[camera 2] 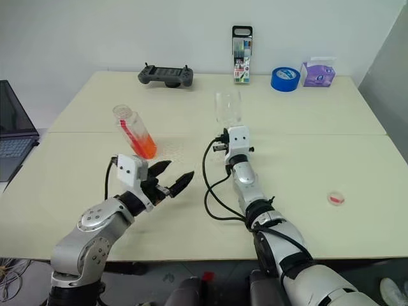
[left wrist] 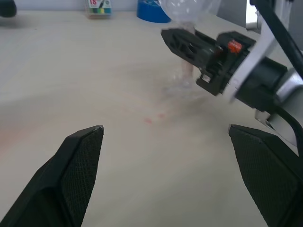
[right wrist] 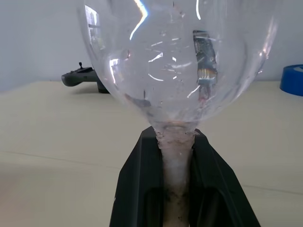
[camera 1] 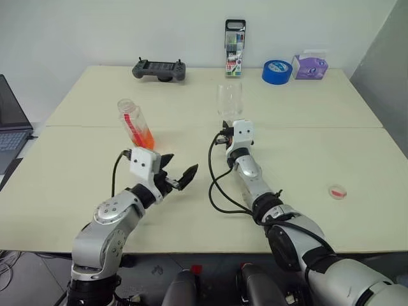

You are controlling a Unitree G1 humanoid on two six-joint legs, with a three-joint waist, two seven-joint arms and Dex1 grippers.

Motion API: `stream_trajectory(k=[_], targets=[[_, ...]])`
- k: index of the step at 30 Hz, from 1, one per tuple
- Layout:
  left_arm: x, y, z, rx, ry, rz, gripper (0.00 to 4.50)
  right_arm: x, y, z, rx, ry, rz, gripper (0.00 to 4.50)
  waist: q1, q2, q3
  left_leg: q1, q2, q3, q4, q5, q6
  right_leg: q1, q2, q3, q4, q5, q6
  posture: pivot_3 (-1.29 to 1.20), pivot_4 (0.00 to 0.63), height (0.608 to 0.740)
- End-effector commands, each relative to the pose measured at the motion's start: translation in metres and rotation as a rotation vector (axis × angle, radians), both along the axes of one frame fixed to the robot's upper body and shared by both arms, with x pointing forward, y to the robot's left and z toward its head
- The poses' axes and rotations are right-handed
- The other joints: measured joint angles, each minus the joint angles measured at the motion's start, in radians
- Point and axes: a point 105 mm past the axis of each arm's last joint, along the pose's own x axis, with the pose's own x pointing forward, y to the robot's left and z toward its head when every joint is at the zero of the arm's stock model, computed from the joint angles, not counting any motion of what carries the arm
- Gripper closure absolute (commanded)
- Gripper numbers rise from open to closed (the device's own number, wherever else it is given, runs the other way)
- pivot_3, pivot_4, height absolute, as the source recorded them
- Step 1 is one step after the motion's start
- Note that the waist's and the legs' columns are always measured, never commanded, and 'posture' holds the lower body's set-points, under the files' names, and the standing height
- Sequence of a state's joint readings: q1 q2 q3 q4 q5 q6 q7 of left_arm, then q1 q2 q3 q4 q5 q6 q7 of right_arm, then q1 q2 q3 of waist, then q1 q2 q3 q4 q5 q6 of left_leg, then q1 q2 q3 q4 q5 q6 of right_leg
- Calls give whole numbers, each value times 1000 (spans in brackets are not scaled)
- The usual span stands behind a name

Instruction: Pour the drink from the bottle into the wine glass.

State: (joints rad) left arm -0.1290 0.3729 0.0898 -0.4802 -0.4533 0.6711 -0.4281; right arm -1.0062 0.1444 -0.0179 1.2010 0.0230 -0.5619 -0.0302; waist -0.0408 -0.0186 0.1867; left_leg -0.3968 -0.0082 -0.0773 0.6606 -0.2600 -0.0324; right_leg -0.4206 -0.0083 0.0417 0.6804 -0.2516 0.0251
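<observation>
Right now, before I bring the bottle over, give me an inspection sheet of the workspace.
Surface: cream table, seam across the middle, faint reddish specks near the glass foot.
Job's things: bottle standing uncapped and free, drink low inside; wine glass upright, bowl looks empty.
Clutter: red cap on the robot's right; game controller, marker-pen pack, blue tape roll, purple tissue pack along the far edge.
Grippers: left gripper open, holding nothing, near the bottle; right gripper shut on the glass stem.
Cables: black cable looping along the right forearm.
Surroundings: laptop left of the table; white wall behind.
</observation>
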Motion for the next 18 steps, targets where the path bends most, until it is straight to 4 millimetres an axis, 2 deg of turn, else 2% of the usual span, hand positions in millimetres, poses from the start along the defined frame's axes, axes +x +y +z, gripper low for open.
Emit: stream_trajectory(k=[1,7,13,18], targets=[[-4,-12,14,2,-54,-47,0,-14,51,7,6,14,102,4255,0,0,0,0,0,0,0,0,0,0,0,0,0,0,0,0,150,740],[1,-14,16,7,-60,-58,0,-17,42,-28,-69,92,97,4255,-1,0,0,0,0,0,0,0,0,0,0,0,0,0,0,0,150,740],[6,-14,14,17,-57,-75,0,-21,9,-44,-23,73,39,4255,3,0,0,0,0,0,0,0,0,1,0,0,0,0,0,0,150,740],[10,-16,13,22,-49,-98,0,-31,-8,-63,-47,81,27,4255,6,0,-1,1,0,0,0,0,0,1,0,0,0,0,0,0,150,740]])
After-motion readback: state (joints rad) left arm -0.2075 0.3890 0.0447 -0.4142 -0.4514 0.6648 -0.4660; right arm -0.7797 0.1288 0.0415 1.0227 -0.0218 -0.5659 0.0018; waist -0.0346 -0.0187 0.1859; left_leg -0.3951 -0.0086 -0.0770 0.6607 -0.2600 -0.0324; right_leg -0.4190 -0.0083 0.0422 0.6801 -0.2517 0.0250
